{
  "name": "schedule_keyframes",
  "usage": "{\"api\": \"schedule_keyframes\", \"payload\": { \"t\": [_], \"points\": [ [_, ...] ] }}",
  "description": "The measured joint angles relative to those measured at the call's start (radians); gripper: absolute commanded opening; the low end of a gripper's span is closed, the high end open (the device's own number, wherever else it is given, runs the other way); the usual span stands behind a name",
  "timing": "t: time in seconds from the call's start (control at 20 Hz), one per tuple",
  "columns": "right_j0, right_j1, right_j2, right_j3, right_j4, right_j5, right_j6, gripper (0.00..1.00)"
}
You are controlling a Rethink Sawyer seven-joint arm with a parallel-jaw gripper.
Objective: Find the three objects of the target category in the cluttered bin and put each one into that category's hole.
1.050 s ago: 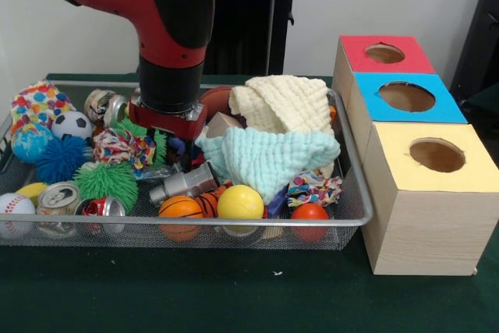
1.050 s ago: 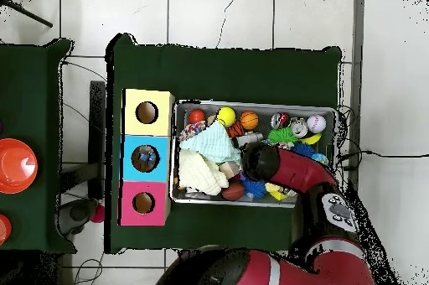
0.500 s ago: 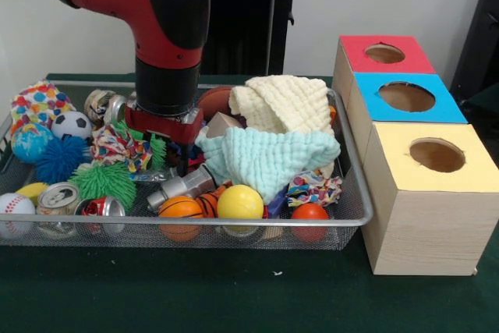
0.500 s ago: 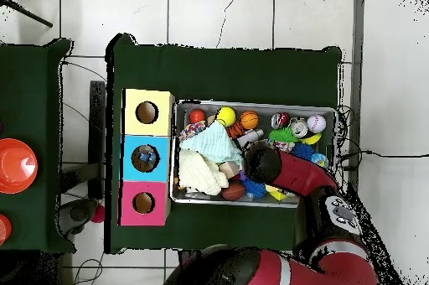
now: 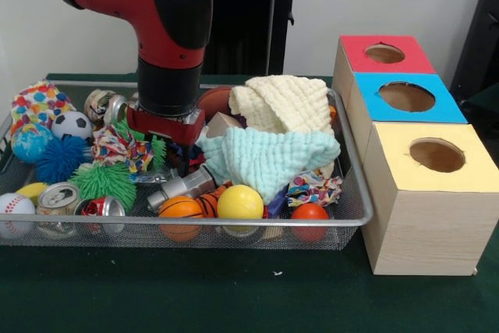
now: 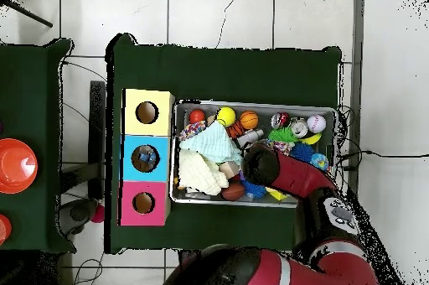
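My pincer (image 5: pixel 181 160) sat low in the bin (image 5: pixel 355 216), centre-left of the front frame, buried among the clutter. It was parted, but I could not tell whether it held anything; the arm's wrist block hid it in the overhead view only. The target category was not stated. The blue box (image 5: pixel 409 97) at right already had small items visible down its hole in the overhead view, so I judged that one the likely destination.

Nearest my pincer were a silver can (image 5: pixel 182 185) lying on its side just below it and a multicoloured rope toy (image 5: pixel 117 146) just left, both candidates. A mint cloth (image 5: pixel 269 157) lay draped right of the pincer, with a cream cloth (image 5: pixel 284 103) piled behind it. Both covered part of the bin floor, so things could have been hidden under them.

Along the front rim sat a basketball (image 5: pixel 179 210), a yellow ball (image 5: pixel 240 202) and an orange ball (image 5: pixel 309 213). At lower left were a baseball (image 5: pixel 14 208) and two cans (image 5: pixel 61 197). A green spiky ball (image 5: pixel 107 181), a blue spiky ball (image 5: pixel 59 158) and a soccer ball (image 5: pixel 72 124) filled the left side.

The red box (image 5: pixel 383 54), blue box and yellow box (image 5: pixel 437 157) stood in a row touching the bin's right edge on the green table (image 5: pixel 234 294), holes up, for short drops.
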Motion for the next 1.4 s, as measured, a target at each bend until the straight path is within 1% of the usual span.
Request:
{"api": "schedule_keyframes", "payload": {
  "t": [0.3, 0.6, 0.75, 1.2, 1.4],
  "points": [
    [0.001, 0.001, -0.001, 0.0, 0.0, -0.002, 0.0, 1.0],
    [0.016, 0.006, -0.019, 0.0, 0.0, -0.02, 0.0, 1.0],
    [0.045, 0.019, -0.048, -0.01, -0.001, -0.037, 0.0, 1.0],
    [0.125, 0.063, -0.129, -0.056, -0.039, -0.076, 0.0, 1.0],
    [0.134, 0.072, -0.143, -0.065, -0.043, -0.085, 0.0, 1.0]
  ]
}}
